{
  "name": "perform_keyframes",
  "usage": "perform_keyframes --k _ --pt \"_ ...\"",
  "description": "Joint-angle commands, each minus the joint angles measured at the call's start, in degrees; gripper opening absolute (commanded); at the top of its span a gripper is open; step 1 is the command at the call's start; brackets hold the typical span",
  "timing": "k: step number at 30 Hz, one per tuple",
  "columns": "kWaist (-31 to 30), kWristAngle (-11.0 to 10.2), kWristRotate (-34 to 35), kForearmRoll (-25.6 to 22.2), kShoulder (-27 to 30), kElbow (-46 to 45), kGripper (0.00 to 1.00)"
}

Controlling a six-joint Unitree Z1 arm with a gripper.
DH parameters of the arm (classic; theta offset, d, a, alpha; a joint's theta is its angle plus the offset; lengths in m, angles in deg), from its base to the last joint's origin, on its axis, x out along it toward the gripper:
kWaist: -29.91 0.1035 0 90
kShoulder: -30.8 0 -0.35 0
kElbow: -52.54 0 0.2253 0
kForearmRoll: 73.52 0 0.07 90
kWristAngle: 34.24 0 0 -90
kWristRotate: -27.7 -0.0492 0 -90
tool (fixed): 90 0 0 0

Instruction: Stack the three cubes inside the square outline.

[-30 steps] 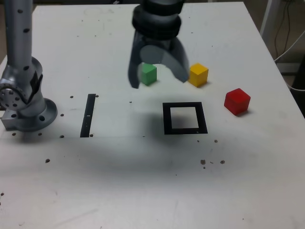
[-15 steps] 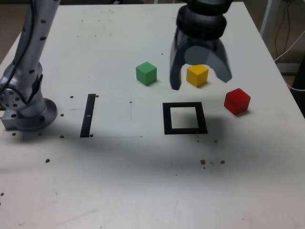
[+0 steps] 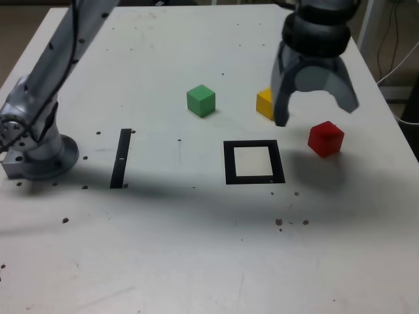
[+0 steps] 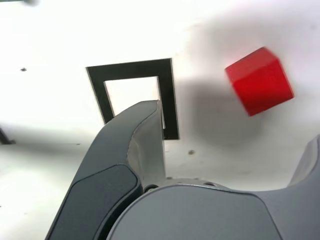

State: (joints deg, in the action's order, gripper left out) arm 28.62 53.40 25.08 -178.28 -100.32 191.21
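Exterior view: a white tabletop (image 3: 196, 261) speckled with small dark marks carries three small matte cubes and two black markings. The thick black square outline with a white centre (image 3: 254, 162) lies flat near the middle of the table, with nothing inside it. The small green cube (image 3: 201, 101) sits beyond the outline, toward the exterior view's left, well apart from the other two. The small yellow cube (image 3: 264, 103) sits beyond the outline's far right corner; its right part is hidden behind one gripper finger. The small red cube (image 3: 325, 139) rests just beside the outline on the exterior view's right, apart from it. A narrow straight black strip (image 3: 120, 157) lies to the exterior view's left of the outline, near the arm's round silver base (image 3: 36, 147).

The dark grey gripper (image 3: 315, 110) hangs above the table between the yellow and red cubes, its two curved fingers spread wide and holding nothing.

Wrist view: the red cube (image 4: 259, 81) shows between the spread fingers, clear of both, and one dark finger (image 4: 131, 150) overlaps the near edge of the square outline (image 4: 167, 95).
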Motion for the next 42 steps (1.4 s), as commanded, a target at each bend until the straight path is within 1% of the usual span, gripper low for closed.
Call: perform_keyframes --k 1,8,14,26,29,32,38,42 --pt "0.3 0.1 -0.4 -0.6 -1.6 1.6 1.0" --pt "0.8 0.1 -1.6 -0.8 -4.7 5.9 1.0" --pt "1.2 0.1 -2.3 -0.9 -6.5 7.7 1.0" --pt "1.6 -0.4 -4.7 -0.8 -7.3 8.4 1.0" --pt "1.6 -0.8 -6.9 -0.9 -7.2 8.2 1.0" --pt "1.6 -1.8 -10.4 -1.0 -7.0 7.9 1.0" --pt "1.6 -4.6 -19.3 -0.9 -6.4 7.3 1.0" --pt "1.4 -5.7 -25.4 -0.4 -6.1 7.1 1.0"
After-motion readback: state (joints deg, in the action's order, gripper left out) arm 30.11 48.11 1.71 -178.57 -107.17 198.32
